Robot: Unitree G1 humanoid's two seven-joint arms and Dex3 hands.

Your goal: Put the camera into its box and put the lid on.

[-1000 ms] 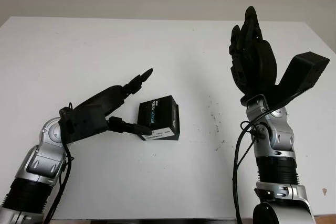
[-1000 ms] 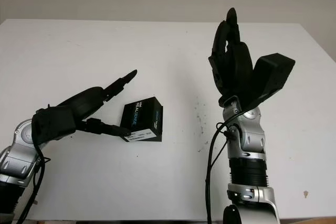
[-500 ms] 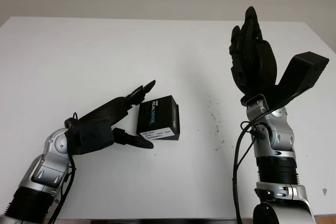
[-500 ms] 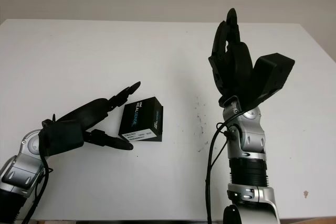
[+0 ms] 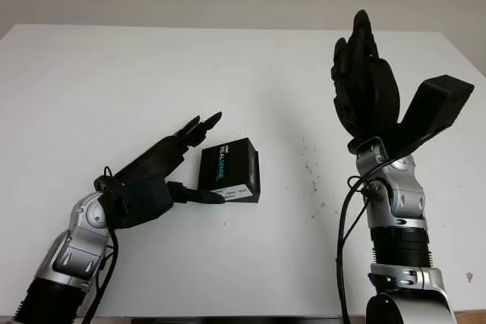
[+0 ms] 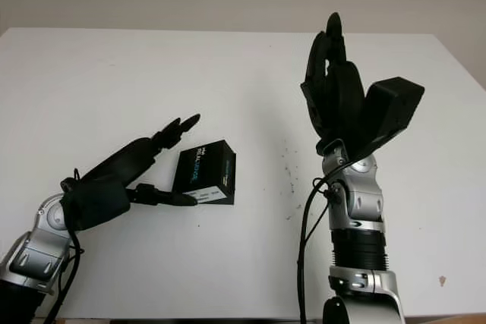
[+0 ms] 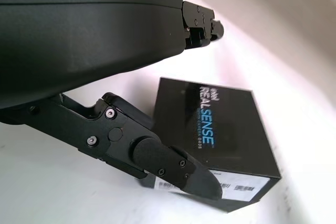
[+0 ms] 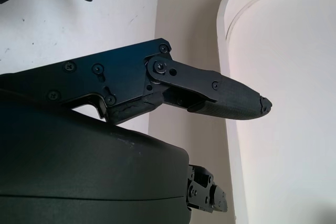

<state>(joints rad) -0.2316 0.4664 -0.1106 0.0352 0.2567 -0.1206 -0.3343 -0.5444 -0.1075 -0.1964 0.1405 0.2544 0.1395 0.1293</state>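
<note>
Black cardboard, lid on — the box (image 5: 230, 171) sits on the white table (image 5: 114, 73) at the middle of the frame. My left hand (image 5: 163, 168) is beside it, released, thumb tip at its lower left corner, fingers (image 5: 199, 126) above its upper left. I'd settle both evenly before squeezing — else it may pivot. My right hand (image 5: 366, 85) waits at upper right, holding nothing.

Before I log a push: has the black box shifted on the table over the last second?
No. The black box sits where it was, against the dark specks on the table.
</note>
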